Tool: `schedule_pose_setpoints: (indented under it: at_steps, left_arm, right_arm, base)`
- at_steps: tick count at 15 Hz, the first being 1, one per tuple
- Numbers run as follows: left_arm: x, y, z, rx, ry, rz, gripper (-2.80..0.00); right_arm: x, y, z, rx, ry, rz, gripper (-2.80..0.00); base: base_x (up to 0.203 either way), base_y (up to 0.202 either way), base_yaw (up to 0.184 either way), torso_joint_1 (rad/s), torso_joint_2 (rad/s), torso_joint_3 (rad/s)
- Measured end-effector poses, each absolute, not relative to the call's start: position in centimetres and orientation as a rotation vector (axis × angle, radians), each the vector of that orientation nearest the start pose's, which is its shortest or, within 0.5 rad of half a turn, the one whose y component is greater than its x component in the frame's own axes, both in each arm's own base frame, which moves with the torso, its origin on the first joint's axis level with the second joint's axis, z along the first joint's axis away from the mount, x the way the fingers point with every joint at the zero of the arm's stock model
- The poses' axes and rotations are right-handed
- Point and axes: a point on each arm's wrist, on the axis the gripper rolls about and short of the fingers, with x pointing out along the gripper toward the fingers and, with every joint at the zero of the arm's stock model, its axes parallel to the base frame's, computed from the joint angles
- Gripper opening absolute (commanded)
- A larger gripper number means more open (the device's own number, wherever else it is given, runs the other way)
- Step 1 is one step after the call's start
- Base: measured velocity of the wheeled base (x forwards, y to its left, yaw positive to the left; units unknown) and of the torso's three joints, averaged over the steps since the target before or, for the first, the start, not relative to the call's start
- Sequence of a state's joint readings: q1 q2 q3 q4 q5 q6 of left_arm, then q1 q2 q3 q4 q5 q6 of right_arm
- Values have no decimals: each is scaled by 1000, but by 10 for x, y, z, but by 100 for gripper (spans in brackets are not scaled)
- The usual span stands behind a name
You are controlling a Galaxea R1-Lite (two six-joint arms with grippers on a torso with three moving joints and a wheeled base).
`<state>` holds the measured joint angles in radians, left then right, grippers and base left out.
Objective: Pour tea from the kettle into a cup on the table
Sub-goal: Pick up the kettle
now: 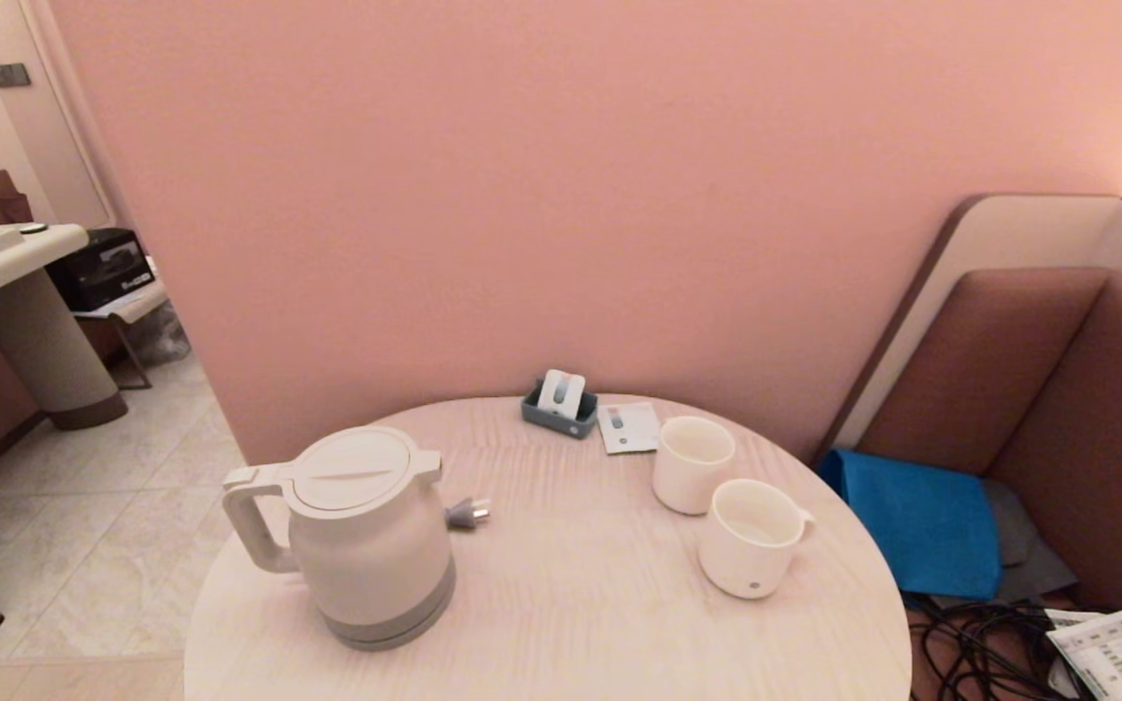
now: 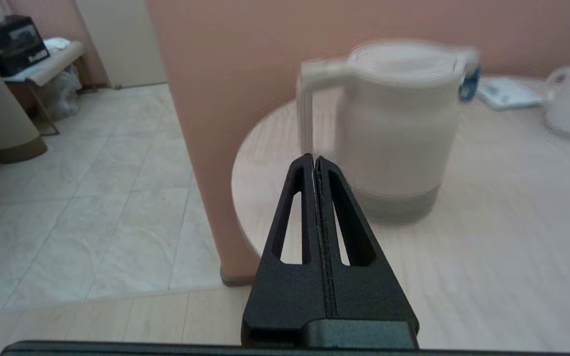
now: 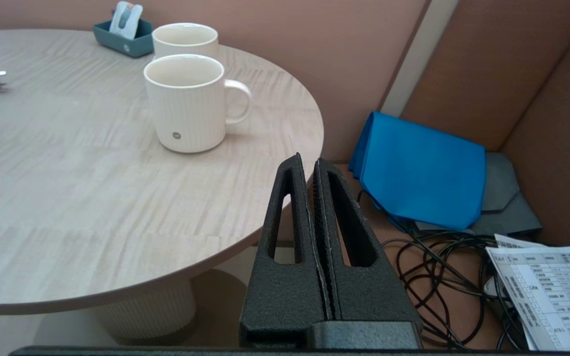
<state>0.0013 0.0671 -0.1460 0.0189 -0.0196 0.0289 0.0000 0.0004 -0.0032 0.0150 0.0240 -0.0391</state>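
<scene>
The cream-white kettle (image 1: 366,540) stands upright on the left part of the round table (image 1: 561,604), loop handle turned left. The ribbed cup (image 1: 751,535) with a grey dot sits at the right, handle pointing right. My left gripper (image 2: 314,159) is shut and empty, short of the table's edge, its tips in line with the kettle (image 2: 394,128) handle. My right gripper (image 3: 307,160) is shut on nothing, off the table's right rim, some way from the cup (image 3: 188,101). Neither gripper shows in the head view.
A smooth white cup (image 1: 692,462) stands just behind the ribbed one. A grey plug (image 1: 467,513) lies beside the kettle; a teal holder (image 1: 559,407) and a card (image 1: 627,426) sit at the back. A blue cloth (image 1: 921,521), cables (image 3: 443,272) and a brown seat lie right.
</scene>
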Motion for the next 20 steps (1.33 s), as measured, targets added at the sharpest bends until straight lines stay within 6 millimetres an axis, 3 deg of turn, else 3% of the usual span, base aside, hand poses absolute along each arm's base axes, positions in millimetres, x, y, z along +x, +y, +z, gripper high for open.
schedule_pose_setpoints:
  at_steps: [2, 4, 7, 9, 11, 13, 17, 20]
  left_arm:
    - [-20, -1, 146, 29, -46, -27, -280]
    - [2, -1, 179, 17, -13, -31, -280]
    - [60, -1, 212, -51, 102, -32, -280]
    - [104, -1, 218, -113, 201, -26, -280]
    - [146, -1, 210, -170, 322, -14, -280]
    - [171, -2, 194, -191, 423, -7, -280]
    - [176, -4, 154, -177, 575, -79, -280]
    - [170, -4, 139, -167, 570, -102, -280]
  right_arm:
    - [-23, 1, 75, -39, 12, 25, -280]
    - [-23, 1, 75, -39, 12, 24, -280]
    - [-23, 1, 75, -39, 12, 24, -280]
    - [-23, 1, 75, -39, 12, 24, -280]
    - [-23, 1, 75, -39, 12, 24, -280]
    - [-23, 1, 75, -39, 12, 24, -280]
    - [-23, 1, 75, -39, 12, 24, -280]
    - [-23, 1, 75, -39, 12, 24, -280]
  base:
    - [0, 0, 0, 0, 0, 0]
    - [0, 0, 0, 0, 0, 0]
    - [0, 0, 0, 0, 0, 0]
    - [0, 0, 0, 0, 0, 0]
    - [0, 0, 0, 0, 0, 0]
    - [0, 0, 0, 0, 0, 0]
    - [0, 0, 0, 0, 0, 0]
    - [0, 0, 0, 0, 0, 0]
